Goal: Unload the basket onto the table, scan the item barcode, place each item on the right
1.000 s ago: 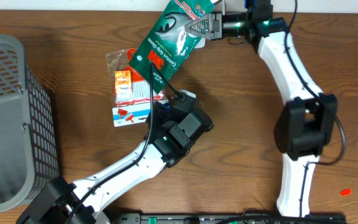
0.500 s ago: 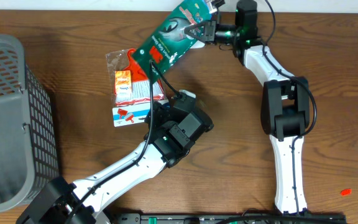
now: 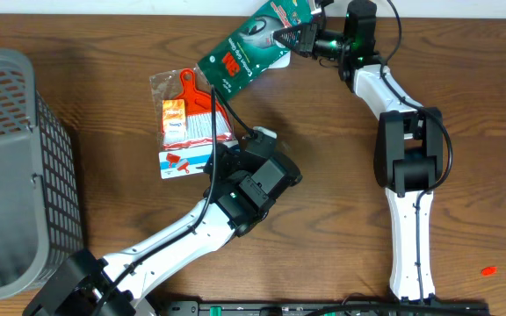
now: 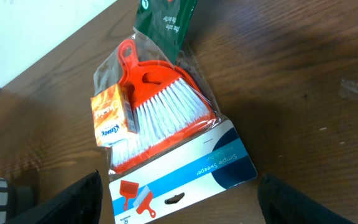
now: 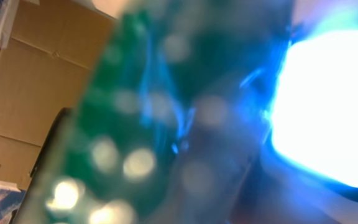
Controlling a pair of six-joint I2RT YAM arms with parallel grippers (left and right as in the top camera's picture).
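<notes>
The right gripper point(image 3: 295, 37) is pinched shut on the green packet point(image 3: 244, 51) at the table's far edge. The packet's long side slants from there toward the left edge. The left gripper point(image 4: 179, 208) hangs nearby, fingers apart, over the brush pack point(image 4: 160, 118).

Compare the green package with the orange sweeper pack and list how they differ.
Grip: the green package is clamped at one end by the shut right gripper; the sweeper pack lies loose on the table.
Look: the green package is green card; the sweeper pack is a clear bag holding an orange dustpan.
Extra: a small orange box lies on or in the sweeper pack, none with the green package.
Both are flat packs.
</notes>
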